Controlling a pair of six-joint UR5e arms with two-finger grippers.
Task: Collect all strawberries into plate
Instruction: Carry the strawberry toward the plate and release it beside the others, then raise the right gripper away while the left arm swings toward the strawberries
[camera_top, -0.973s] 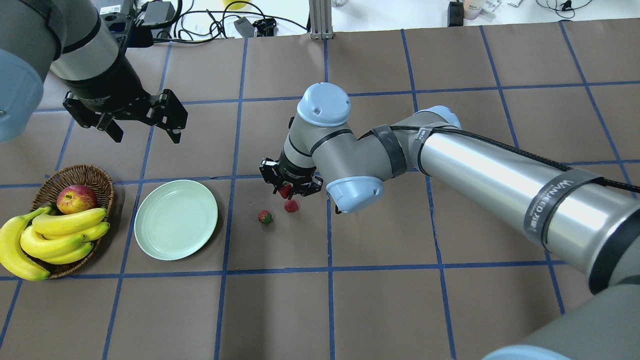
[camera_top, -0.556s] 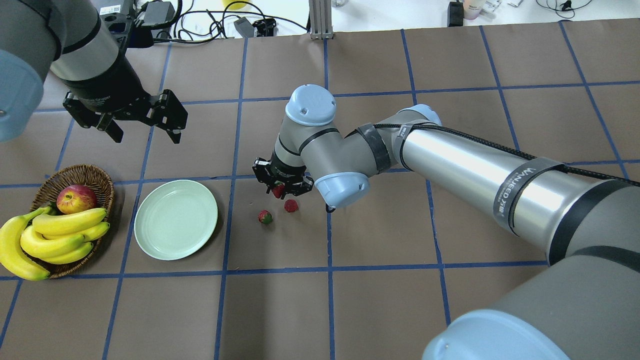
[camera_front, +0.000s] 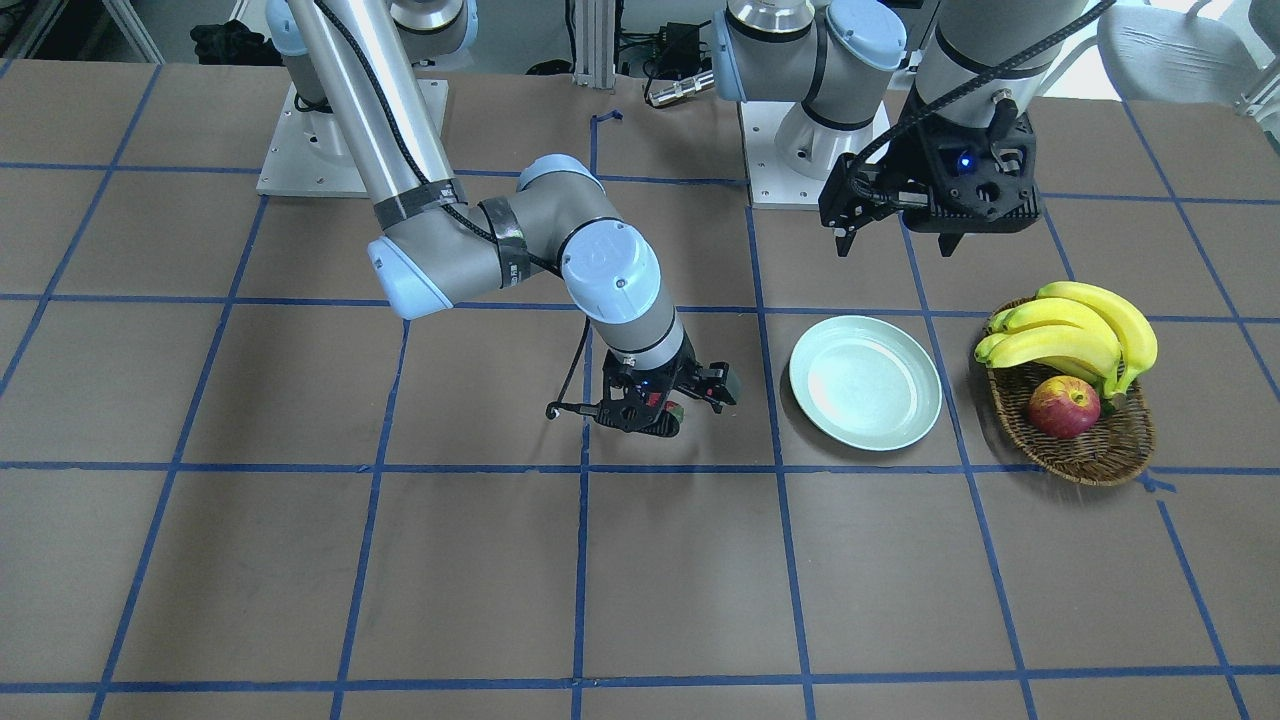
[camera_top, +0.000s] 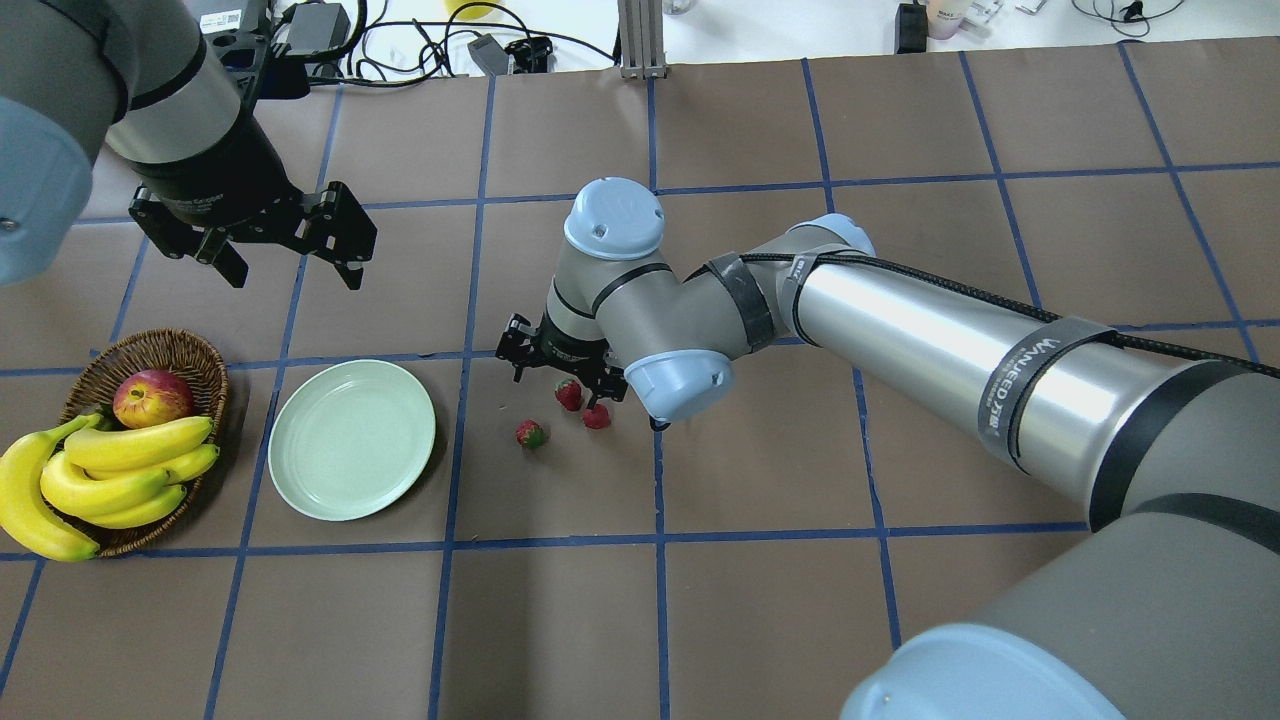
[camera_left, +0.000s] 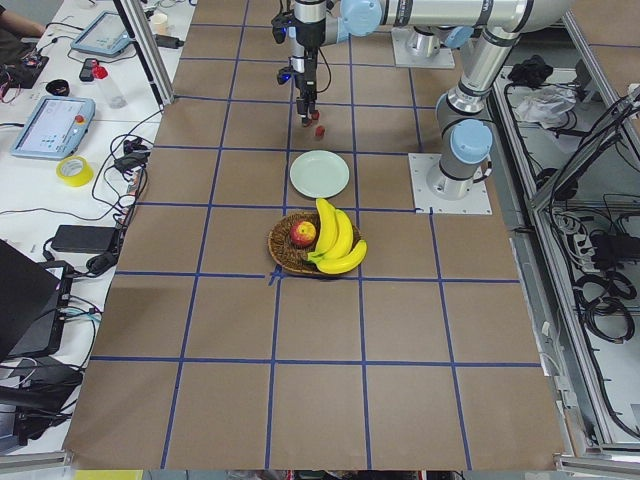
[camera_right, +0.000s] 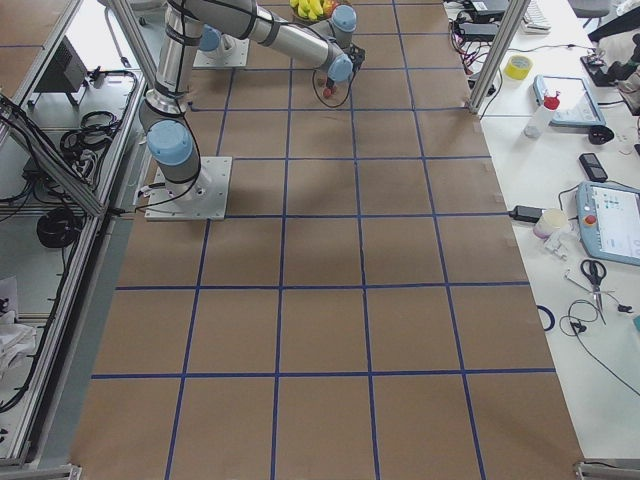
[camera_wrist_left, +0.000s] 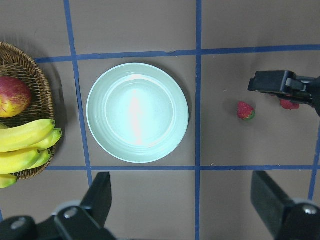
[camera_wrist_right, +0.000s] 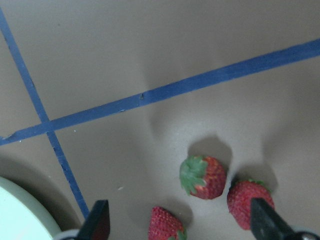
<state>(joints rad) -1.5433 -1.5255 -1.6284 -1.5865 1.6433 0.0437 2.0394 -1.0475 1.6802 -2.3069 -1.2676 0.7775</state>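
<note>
Strawberries (camera_wrist_right: 202, 176) lie below the empty, spread right hand (camera_top: 558, 378); wrist view shows three, front view barely one.

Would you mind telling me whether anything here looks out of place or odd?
Nothing looks spilled or damaged. All three strawberries lie on the table, short of the empty plate, and the right gripper hangs open over them, holding none.

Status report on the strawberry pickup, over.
Left gripper open, hovering beyond plate. Right gripper open, empty, above strawberries. All three on table, plate empty. Nothing between them.
</note>
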